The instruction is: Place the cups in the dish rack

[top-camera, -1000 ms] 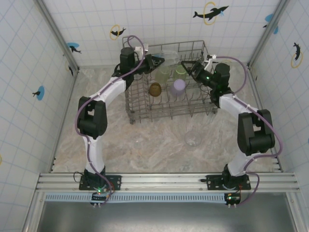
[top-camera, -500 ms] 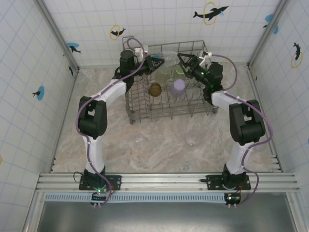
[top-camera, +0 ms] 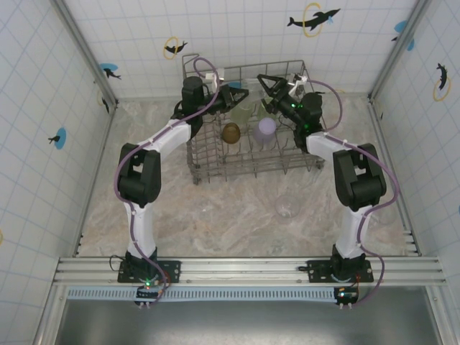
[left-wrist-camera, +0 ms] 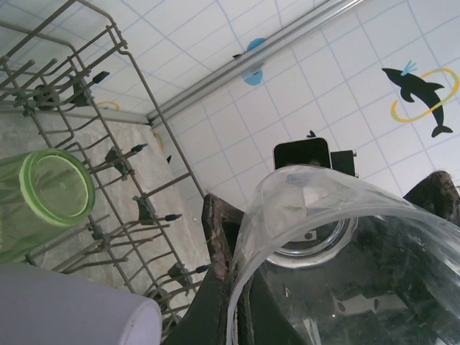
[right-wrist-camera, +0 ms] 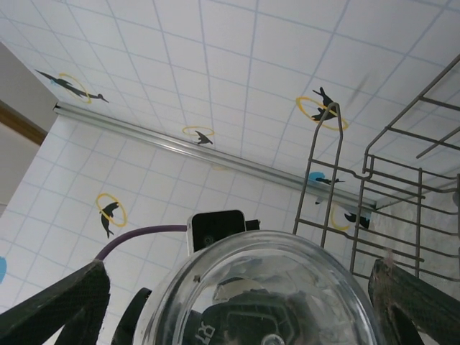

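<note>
Over the back of the dish rack (top-camera: 192,154), my left gripper (top-camera: 239,93) is shut on the rim of a clear cup (top-camera: 251,90). In the left wrist view its dark finger (left-wrist-camera: 215,237) presses the thin wall of that clear cup (left-wrist-camera: 323,237). My right gripper (top-camera: 267,85) faces it from the right, open. Its fingers (right-wrist-camera: 65,302) stand wide on either side of the clear cup's base (right-wrist-camera: 266,295), with a gap on the left. In the rack sit an amber cup (top-camera: 231,133), a lilac cup (top-camera: 266,129) and green cups (top-camera: 245,111).
Another clear cup (top-camera: 287,206) stands on the marble table in front of the rack. The rack's tall wire sides (right-wrist-camera: 338,180) and tines (left-wrist-camera: 129,158) are below both grippers. Tiled walls enclose the table on three sides.
My right gripper has swung left along the rack's back edge and now straddles the clear cup held by the left gripper. The left gripper has barely moved with the cup.
</note>
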